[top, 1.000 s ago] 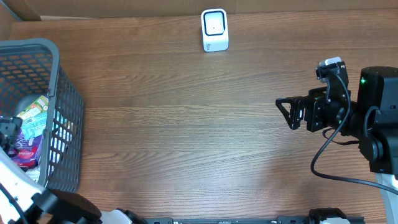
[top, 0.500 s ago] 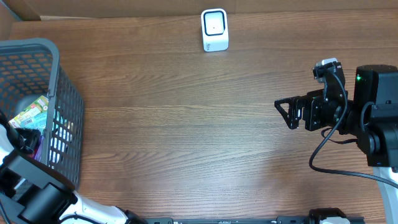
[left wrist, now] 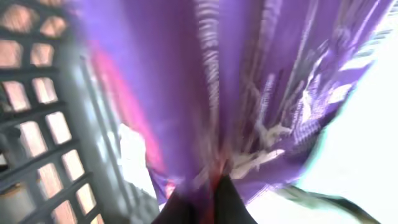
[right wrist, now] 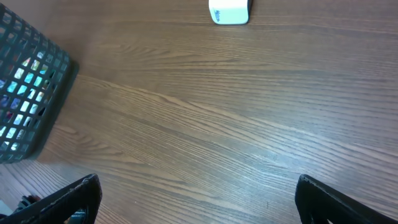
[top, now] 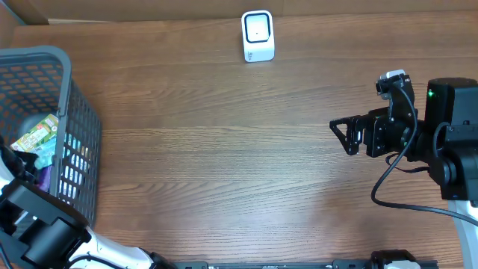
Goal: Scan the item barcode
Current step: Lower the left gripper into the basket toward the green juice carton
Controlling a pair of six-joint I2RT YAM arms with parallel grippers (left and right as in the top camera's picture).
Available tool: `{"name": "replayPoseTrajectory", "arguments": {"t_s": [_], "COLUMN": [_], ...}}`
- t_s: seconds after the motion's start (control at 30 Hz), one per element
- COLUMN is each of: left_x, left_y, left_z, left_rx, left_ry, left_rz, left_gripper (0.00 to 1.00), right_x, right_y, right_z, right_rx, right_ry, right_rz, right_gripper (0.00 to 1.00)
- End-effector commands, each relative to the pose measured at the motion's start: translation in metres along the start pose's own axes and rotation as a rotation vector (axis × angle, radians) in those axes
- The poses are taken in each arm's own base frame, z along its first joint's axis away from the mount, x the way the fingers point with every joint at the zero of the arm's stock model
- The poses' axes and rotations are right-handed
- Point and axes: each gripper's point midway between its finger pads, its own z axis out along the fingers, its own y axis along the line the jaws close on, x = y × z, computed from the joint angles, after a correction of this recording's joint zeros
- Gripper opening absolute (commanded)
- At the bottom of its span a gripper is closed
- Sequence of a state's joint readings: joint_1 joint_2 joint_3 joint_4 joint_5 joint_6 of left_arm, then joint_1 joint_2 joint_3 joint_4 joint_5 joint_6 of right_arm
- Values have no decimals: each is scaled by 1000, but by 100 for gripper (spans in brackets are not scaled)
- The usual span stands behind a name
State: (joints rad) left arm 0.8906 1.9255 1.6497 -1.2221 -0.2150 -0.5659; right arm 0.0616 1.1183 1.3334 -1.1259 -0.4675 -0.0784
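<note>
A purple packet (left wrist: 236, 81) fills the left wrist view, blurred and close. My left gripper (left wrist: 209, 190) is shut on its lower edge, the two dark fingertips pinched together on the wrapper. From overhead this gripper (top: 25, 168) is down inside the grey basket (top: 63, 75), beside a sliver of the purple packet (top: 42, 179). The white barcode scanner (top: 258, 35) stands at the table's far edge. My right gripper (top: 345, 137) hovers open over bare wood at the right, with nothing between its fingers (right wrist: 74, 196).
The basket also holds a green and white packet (top: 36, 134) and other wrapped items. Through the right wrist camera I see the scanner (right wrist: 229, 11) at the top and the basket (right wrist: 31, 93) at the left. Brown wood lies between them.
My left gripper has gone from open to shut on the purple packet inside the basket, and its arm has shifted. The right arm held almost still.
</note>
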Motion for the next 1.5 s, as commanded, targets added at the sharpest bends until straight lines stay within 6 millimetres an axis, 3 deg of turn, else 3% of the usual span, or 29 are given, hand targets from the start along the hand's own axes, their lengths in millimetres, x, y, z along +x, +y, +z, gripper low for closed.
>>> {"name": "replayPoseTrajectory", "arguments": {"t_s": [0.0,0.13,0.27,0.33,0.4,0.43,0.53,0.6,0.73,0.8,1.07,1.17,1.3,1.37,1.47], "left_x": [-28,-40,-36,-29,-21,-18,-11,-9,-2,3,2,-2,-18,-21,-25], "left_y": [-23,-47,-60,-60,-57,-56,-53,-53,-60,-72,-120,-127,-146,-155,-158], "left_z": [-52,-125,-196,-218,-226,-225,-210,-193,-155,-116,-53,-38,-33,-35,-37], "left_rx": [103,235,330,355,356,349,312,284,240,232,360,372,416,439,432], "left_ry": [-105,-213,-333,-360,-352,-341,-286,-239,-145,-89,-133,-168,-295,-348,-395], "left_rz": [48,145,219,232,232,237,249,238,244,264,486,504,638,726,820], "left_gripper": [4,4,4,4,4,16,66,77,80,80,82,82,82,96,99], "right_x": [-6,-8,-8,-8,-8,-8,-8,-8,-8,-8,-7,-7,-5,-5,-4], "right_y": [5,5,5,5,5,5,5,5,5,5,3,1,-2,-3,-5], "right_z": [-5,-5,-5,-5,-5,-5,-5,-5,-5,-5,0,3,8,11,14], "right_rx": [-8,-8,-8,-8,-8,-8,-8,-8,-8,-8,-8,-8,-8,-8,-9], "right_ry": [-21,-27,-27,-26,-26,-26,-26,-26,-26,-27,-13,-1,17,26,37], "right_rz": [-15,-18,-18,-18,-18,-18,-18,-18,-18,-18,-11,-5,5,10,16], "right_gripper": [100,100,100,100,100,100,100,100,100,100,100,100,100,100,100]}}
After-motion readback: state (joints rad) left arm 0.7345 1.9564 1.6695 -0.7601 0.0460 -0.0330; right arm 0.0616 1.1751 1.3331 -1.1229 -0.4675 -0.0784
